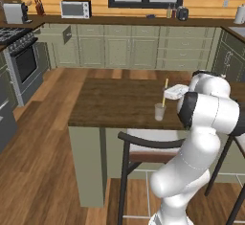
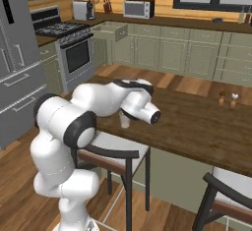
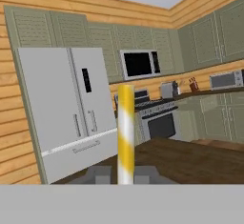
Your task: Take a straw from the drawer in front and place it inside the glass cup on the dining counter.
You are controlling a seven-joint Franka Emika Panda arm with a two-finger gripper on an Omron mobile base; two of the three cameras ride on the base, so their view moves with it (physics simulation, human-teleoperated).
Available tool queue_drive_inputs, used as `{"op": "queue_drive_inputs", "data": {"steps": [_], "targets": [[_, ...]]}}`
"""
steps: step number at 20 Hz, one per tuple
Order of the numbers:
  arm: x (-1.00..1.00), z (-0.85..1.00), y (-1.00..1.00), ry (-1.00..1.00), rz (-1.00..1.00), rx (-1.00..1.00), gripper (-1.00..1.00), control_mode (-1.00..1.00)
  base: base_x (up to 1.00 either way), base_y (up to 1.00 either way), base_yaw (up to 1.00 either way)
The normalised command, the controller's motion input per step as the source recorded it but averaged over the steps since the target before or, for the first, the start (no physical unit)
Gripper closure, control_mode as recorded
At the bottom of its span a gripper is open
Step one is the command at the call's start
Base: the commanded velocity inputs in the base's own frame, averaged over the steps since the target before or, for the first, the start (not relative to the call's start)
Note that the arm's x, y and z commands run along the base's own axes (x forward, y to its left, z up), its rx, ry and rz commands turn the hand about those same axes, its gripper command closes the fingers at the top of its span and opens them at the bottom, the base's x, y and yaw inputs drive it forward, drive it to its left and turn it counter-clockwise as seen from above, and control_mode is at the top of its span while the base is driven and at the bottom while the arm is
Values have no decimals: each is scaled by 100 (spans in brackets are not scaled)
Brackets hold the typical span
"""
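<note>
Kitchen sim, dark wood table (image 1: 110,102). Fingers (image 3: 125,174) clamped on straw (image 1: 165,92) low down, straw upright over cup (image 1: 160,111), 12 o'clock. Feels light, stiff, slick-ish; cup tippy, go gentle.

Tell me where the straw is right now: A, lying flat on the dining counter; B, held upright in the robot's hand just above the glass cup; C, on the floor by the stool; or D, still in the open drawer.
B: the straw stands upright, pinched in the hand, with its lower end at the rim of the glass cup on the dining counter.
</note>
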Motion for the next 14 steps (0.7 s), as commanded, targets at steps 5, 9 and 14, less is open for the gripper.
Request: {"op": "queue_drive_inputs", "data": {"steps": [5,9,14], "targets": [[22,-25,0,-6,0,0,100,-100,0,0,0],[26,-17,0,-2,0,0,100,-100,0,0,0],[30,-5,0,-1,0,0,100,-100,0,0,0]]}}
